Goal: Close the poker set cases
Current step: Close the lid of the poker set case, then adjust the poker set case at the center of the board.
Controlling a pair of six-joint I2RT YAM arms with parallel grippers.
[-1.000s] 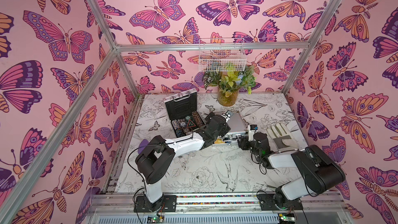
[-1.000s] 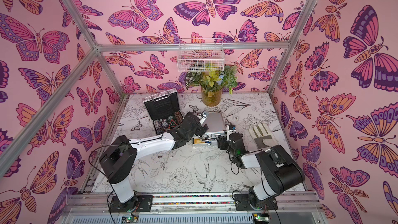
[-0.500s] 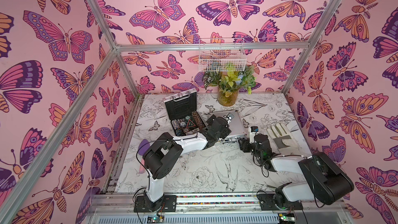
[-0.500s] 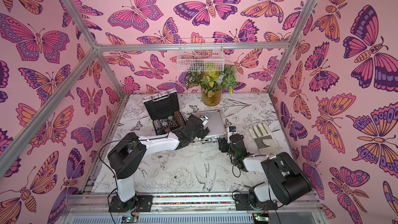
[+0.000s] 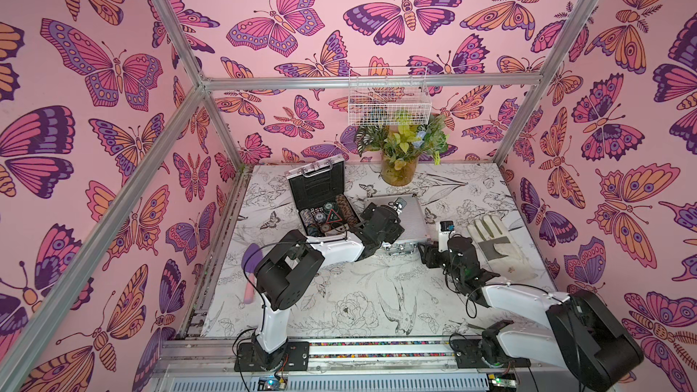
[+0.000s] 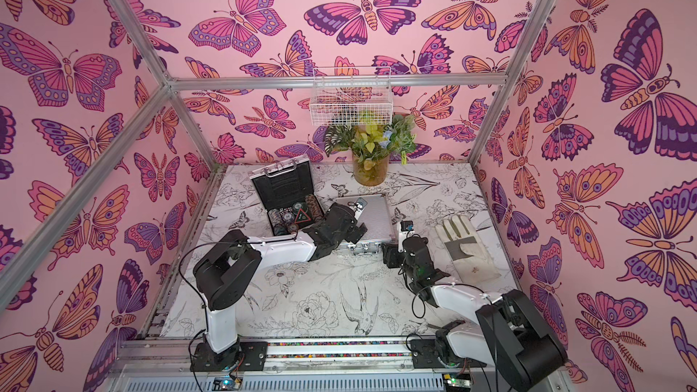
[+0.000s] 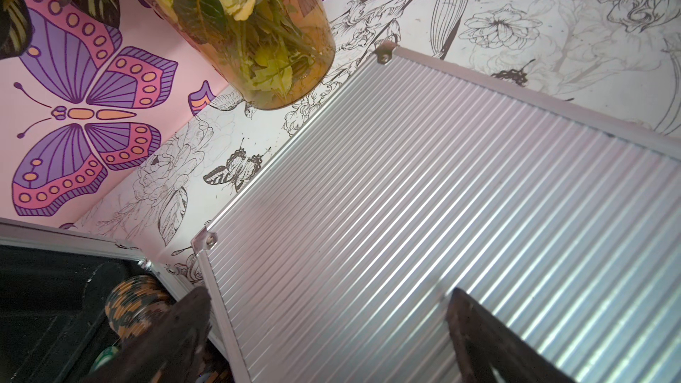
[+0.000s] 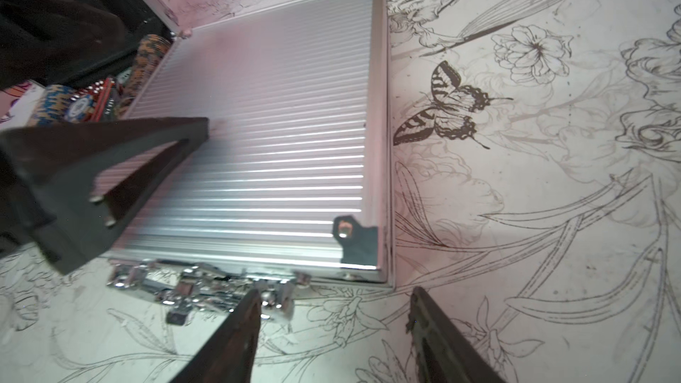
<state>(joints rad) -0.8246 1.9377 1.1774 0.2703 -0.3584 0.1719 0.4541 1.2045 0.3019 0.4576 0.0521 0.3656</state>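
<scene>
Poker set case of ribbed silver aluminium (image 5: pixel 415 216) lies shut beneath our spread left claw (image 7: pixel 328 294), while our empty, part-spread right claw (image 8: pixel 335 292) faces its chrome latches (image 8: pixel 206 285) to fasten them.

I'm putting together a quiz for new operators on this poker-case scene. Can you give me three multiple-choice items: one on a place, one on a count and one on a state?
1. Where does the white glove lie?
A. On the table, on the right arm's side of the closed case
B. Inside the open case
C. Under the closed case

2. How many cases have the lid raised?
A. None
B. One
C. Two

3. How is the left gripper?
A. Shut on a handle
B. Shut on a chip stack
C. Open above a ribbed lid

Key: 1 A, the glove lies flat on the table beside the closed case. 2 B, only the open case shows its black lining and chips. 3 C, its fingers stand wide apart over the closed case's lid, holding nothing.
</scene>
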